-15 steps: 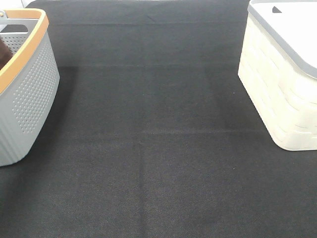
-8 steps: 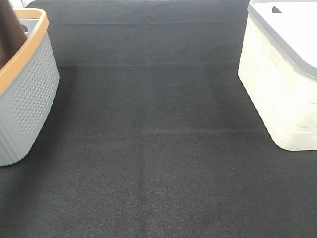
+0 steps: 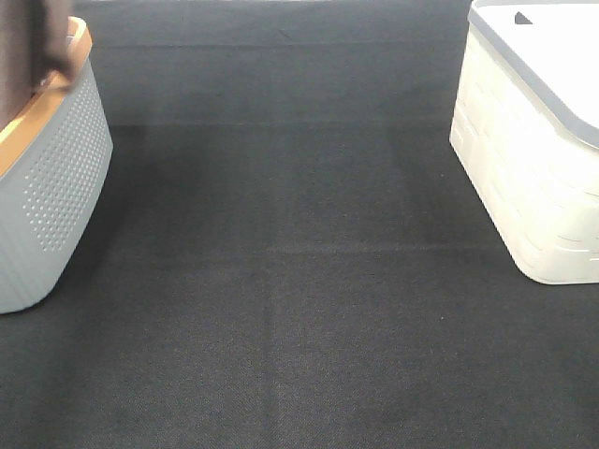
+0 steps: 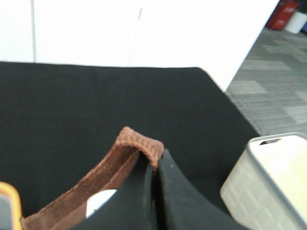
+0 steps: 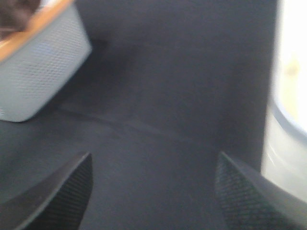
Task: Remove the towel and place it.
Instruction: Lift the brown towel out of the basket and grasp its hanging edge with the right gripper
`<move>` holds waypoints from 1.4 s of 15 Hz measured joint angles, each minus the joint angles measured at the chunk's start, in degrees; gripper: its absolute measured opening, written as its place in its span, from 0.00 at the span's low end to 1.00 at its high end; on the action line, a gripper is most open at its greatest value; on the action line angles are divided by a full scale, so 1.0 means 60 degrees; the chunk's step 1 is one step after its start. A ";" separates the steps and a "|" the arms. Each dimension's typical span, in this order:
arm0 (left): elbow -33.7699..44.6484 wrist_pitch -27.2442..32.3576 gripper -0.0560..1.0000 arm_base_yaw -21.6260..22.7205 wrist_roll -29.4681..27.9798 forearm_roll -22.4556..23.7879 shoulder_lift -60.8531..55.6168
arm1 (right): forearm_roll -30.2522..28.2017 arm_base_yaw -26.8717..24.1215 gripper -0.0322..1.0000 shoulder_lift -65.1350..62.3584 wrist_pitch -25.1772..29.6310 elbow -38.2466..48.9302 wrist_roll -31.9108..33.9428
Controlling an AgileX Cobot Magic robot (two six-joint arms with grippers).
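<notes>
Rust-brown microfibre, the towel (image 4: pixel 125 158) is pinched at its stitched hem between the left jaws; these are clenched tight on it, their black fingers (image 4: pixel 180 199) pressed together, with only a folded bit of hem showing above the tips; a small white tag (image 4: pixel 100 203) lies on the cloth just beside the fingers. From the high camera we see the towel (image 3: pixel 33 42) as a dark, blurred shape at the far left edge, hanging over the grey perforated basket (image 3: pixel 56 187) and crossing its orange rim (image 3: pixel 33 117); whether the cloth touches that rim we cannot tell, nor can we see its lower end. The basket stands on the left side of the black woven tabletop (image 3: pixel 299 281); a corner of the rim also shows in the left wrist view, close beside the towel. Well apart from it, on the right side of the tabletop, stands a cream bin (image 3: pixel 529 178) with a brick-like relief on its walls and a grey rim (image 3: pixel 562 47); a broad bare stretch of tabletop lies between the two. The right jaws are released and spread wide, their textured dark fingers (image 5: pixel 62 196) far apart with nothing between them; through the gap we see the tabletop, with the basket (image 5: pixel 38 72) to one side and the pale bin (image 5: pixel 290 72) to the other, all of it blurred.
</notes>
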 joint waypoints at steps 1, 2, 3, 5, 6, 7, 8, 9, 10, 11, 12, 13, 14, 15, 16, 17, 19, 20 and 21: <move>0.0000 -0.0220 0.05 -0.0325 0.0000 0.0000 0.0000 | 0.0392 0.0306 0.69 0.0668 -0.0115 -0.0430 -0.0688; 0.0000 -0.0344 0.05 -0.0602 0.0019 -0.0019 0.0000 | 0.0649 0.0668 0.69 0.1404 -0.0210 -0.0964 -0.1232; 0.0000 -0.0430 0.05 -0.0831 0.0038 -0.0029 0.0000 | 0.0735 0.1031 0.69 0.2024 -0.0248 -0.1480 -0.1557; 0.0000 -0.0544 0.05 -0.1213 0.0048 -0.0029 0.0000 | 0.0783 0.1728 0.69 0.3170 -0.0334 -0.2511 -0.1996; 0.0000 -0.0678 0.05 -0.1442 0.0048 -0.0029 0.0000 | 0.0754 0.2244 0.69 0.3696 -0.0401 -0.2960 -0.2244; 0.0000 -0.0745 0.05 -0.1681 0.0048 -0.0029 0.0000 | 0.0516 0.3094 0.69 0.4335 -0.0592 -0.3438 -0.2454; 0.0000 -0.0850 0.05 -0.1996 0.0048 -0.0029 0.0000 | 0.0191 0.3657 0.69 0.4679 -0.0907 -0.3600 -0.2464; 0.0000 -0.0850 0.05 -0.1996 0.0048 -0.0029 0.0000 | 0.0191 0.3657 0.69 0.4679 -0.0907 -0.3600 -0.2464; 0.0000 -0.1012 0.05 -0.2215 0.0048 -0.0029 0.0000 | -0.0220 0.4259 0.69 0.5032 -0.1404 -0.3667 -0.2464; 0.0000 -0.1203 0.05 -0.2435 0.0048 -0.0029 0.0000 | -0.0621 0.4775 0.69 0.5357 -0.1910 -0.3667 -0.2416; 0.0000 -0.1413 0.05 -0.2626 0.0057 -0.0029 0.0000 | -0.1060 0.5147 0.69 0.5672 -0.2473 -0.3667 -0.2196; 0.0000 -0.1662 0.05 -0.2817 0.0067 -0.0038 0.0000 | -0.1585 0.5424 0.69 0.6007 -0.2941 -0.3667 -0.1853; 0.0000 -0.1862 0.05 -0.2970 0.0067 -0.0048 0.0000 | -0.2091 0.5596 0.69 0.6312 -0.3361 -0.3667 -0.1327; 0.0000 -0.2034 0.05 -0.3056 0.0067 -0.0067 0.0000 | -0.2483 0.5625 0.69 0.6551 -0.3696 -0.3667 -0.0773; 0.0000 -0.2129 0.05 -0.3094 0.0067 -0.0076 0.0029 | -0.2846 0.5625 0.69 0.6761 -0.3934 -0.3667 -0.0143; 0.0000 -0.2235 0.05 -0.3113 0.0067 -0.0124 0.0115 | -0.3142 0.5625 0.69 0.6933 -0.4078 -0.3667 0.0286; 0.0000 -0.2235 0.05 -0.3180 0.0067 -0.0277 0.0430 | -0.3285 0.5625 0.69 0.7210 -0.4269 -0.3667 0.0659; 0.0000 -0.2244 0.05 -0.3342 0.0067 -0.0296 0.0649 | -0.3390 0.5625 0.69 0.7401 -0.4440 -0.3667 0.0840; 0.0000 -0.2244 0.05 -0.3457 0.0067 -0.0306 0.0745 | -0.3485 0.5625 0.69 0.7544 -0.4450 -0.3667 0.1012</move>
